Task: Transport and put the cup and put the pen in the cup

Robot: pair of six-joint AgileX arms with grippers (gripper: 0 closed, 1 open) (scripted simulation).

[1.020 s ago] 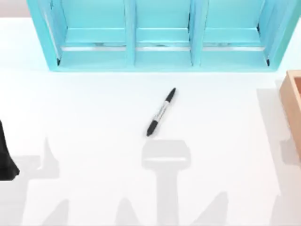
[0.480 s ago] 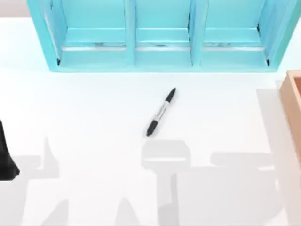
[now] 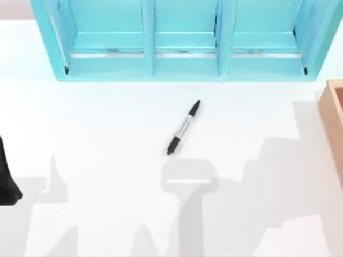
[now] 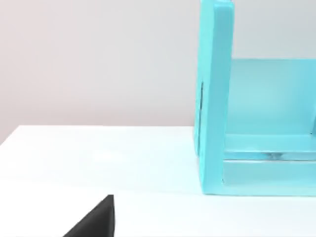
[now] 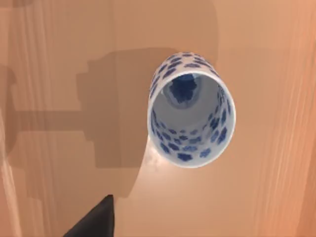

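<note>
So far you are looking at a task with nothing finished: the pen is lying flat and untouched near the middle of the bench, slanted, its cap end pointing toward the blue shelf unit along the far edge, and well apart from the wooden box at the bench's right edge. The cup is standing upright on a wooden floor, seemingly inside that box, and your right wrist camera is looking straight down into its mouth. Whether the right gripper's fingers are spread or closed you cannot tell; nothing appears to be gripping the cup. Your left arm is sitting parked at the bench's left edge, its fingers likewise impossible to judge. Both the cup's move and the pen's drop are remaining. The pen's grey barrel is carrying small print, too fine to read.
</note>
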